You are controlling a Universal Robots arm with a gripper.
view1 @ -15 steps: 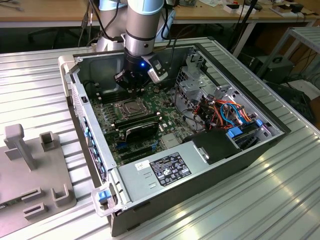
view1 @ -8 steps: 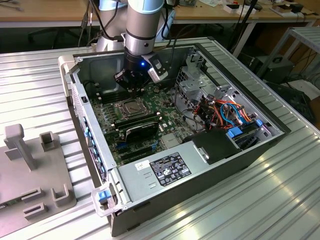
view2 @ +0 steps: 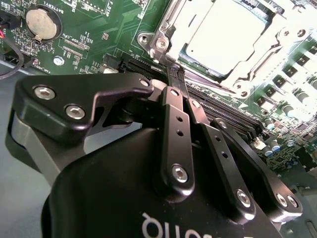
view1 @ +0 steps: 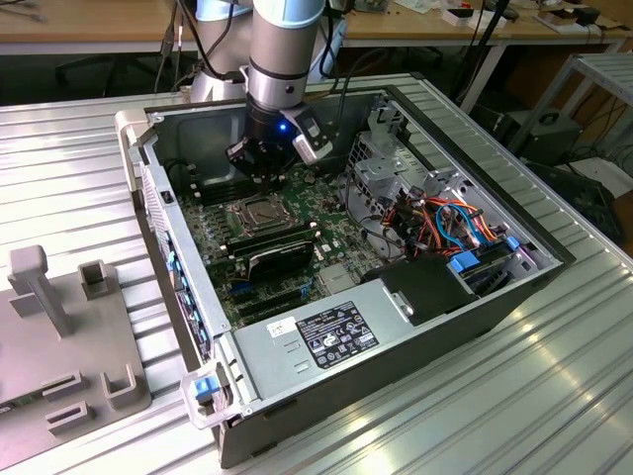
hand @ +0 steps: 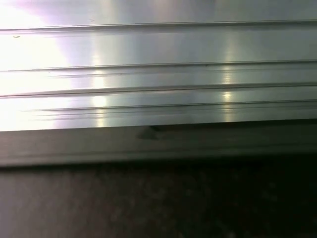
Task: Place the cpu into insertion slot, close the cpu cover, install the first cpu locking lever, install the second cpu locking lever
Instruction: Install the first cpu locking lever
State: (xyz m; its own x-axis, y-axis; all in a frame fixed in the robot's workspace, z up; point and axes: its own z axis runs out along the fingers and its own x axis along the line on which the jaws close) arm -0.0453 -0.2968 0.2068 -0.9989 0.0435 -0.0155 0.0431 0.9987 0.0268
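Observation:
The cpu [view2: 229, 33] lies flat in the insertion slot [view1: 252, 213], its silver-grey top facing up. The cpu cover [view2: 277, 52], a silvery frame, is folded down around the chip's edges. My gripper [view2: 176, 75] is shut, its two black fingers [view2: 174, 114] pressed together, with the tips just off the socket's near corner [view2: 161, 43]. In the exterior view the gripper [view1: 259, 168] hangs low over the motherboard, just behind the socket. I cannot tell whether the tips touch a locking lever.
Long black memory slots [view2: 233, 116] run beside the socket, and a coin battery [view2: 42, 22] sits nearby. A black ribbed block [view1: 282, 252], the power supply [view1: 326, 336] and coloured cables [view1: 455, 223] crowd the case. A grey fixture [view1: 59, 327] stands at the exterior view's left.

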